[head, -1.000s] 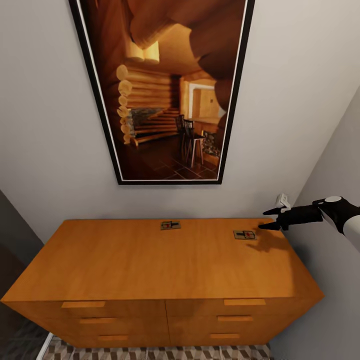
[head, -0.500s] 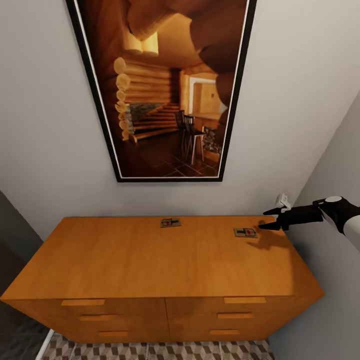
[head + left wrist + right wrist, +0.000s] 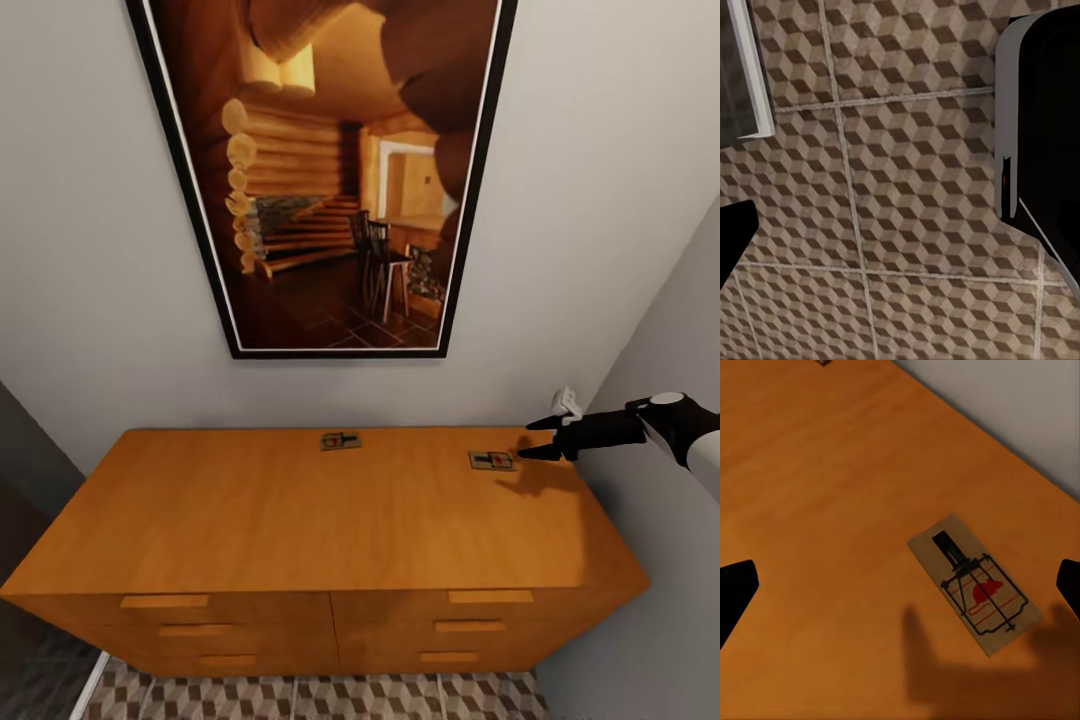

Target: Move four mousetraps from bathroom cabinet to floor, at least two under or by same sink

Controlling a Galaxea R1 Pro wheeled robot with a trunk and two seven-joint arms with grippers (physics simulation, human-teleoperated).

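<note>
The right wrist view shows one mousetrap close up on the cabinet; the right end effector hangs wide open, empty, above its right edge.

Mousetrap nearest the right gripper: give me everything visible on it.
The mousetrap is a flat tan wooden rectangle with black wire parts and a red spot. It lies flat on the cabinet top near the back right corner, apart from the other mousetrap. The open right gripper hovers beside it; nothing grips it.
</note>
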